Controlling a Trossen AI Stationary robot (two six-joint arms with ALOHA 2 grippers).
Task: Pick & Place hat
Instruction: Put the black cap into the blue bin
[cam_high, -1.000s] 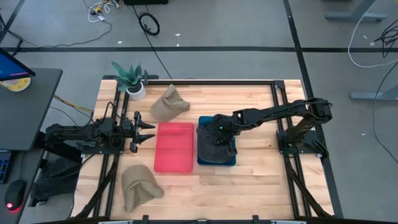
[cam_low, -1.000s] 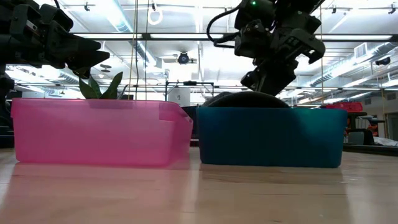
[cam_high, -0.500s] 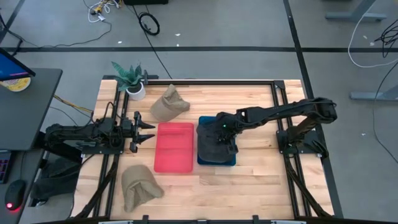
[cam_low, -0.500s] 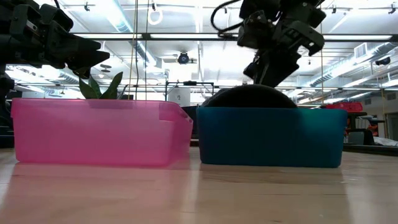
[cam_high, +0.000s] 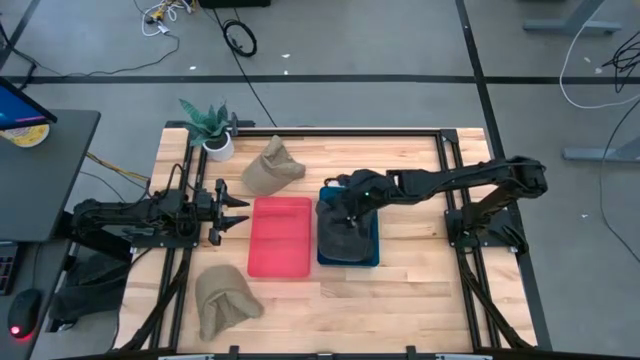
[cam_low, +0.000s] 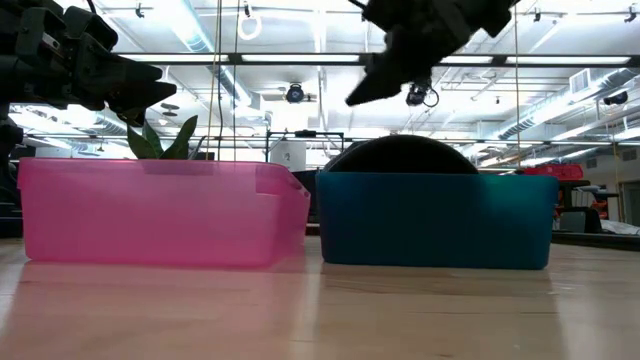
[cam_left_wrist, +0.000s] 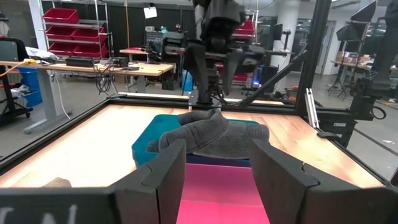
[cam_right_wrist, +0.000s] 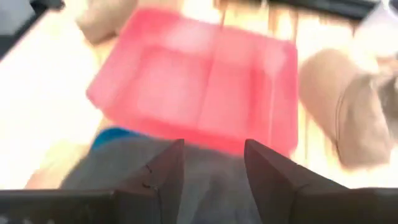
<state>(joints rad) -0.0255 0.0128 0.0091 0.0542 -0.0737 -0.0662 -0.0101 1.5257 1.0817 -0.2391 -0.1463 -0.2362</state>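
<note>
1. Now that the dark hat (cam_high: 346, 236) lies in the blue bin (cam_high: 372, 258), its crown domes above the bin's rim in the low view, with nothing gripping it.
2. A second ago the right gripper (cam_high: 349, 205) was down on that hat; it has since risen clear of it and hangs above the bin's far side, fingers spread and empty.
3. That release suggests this hat's placement is done.
4. Just beside the blue bin, on the side toward the left arm, stands the red bin (cam_high: 279, 236), holding nothing.
5. Beyond the red bin, two tan hats sit on the tabletop (cam_high: 420, 275): one (cam_high: 270, 168) near the potted plant (cam_high: 210, 127), one (cam_high: 224, 299) near the front edge; either looks a likely next pick.
6. The left gripper (cam_high: 235, 208) waits beside the red bin, fingers spread, unmoved.
</note>
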